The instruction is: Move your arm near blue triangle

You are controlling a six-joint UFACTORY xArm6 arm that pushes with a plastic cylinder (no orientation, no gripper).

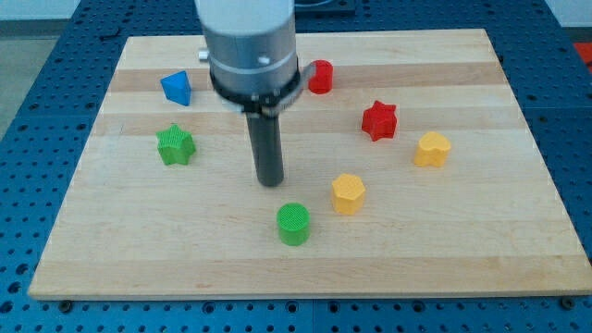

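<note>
Tool: my tip (269,181), the bare end of a dark rod with no jaws, holding nothing, rests on the pale wooden worktop (481,240). It stands well to the view's lower right of the blue plastic triangle (176,88); the green plastic star (174,145) lies just below that triangle. Step in hand, as judged: the approach, not yet complete. Next move calls for sliding up-left, stopping beside the triangle without nudging it.
</note>
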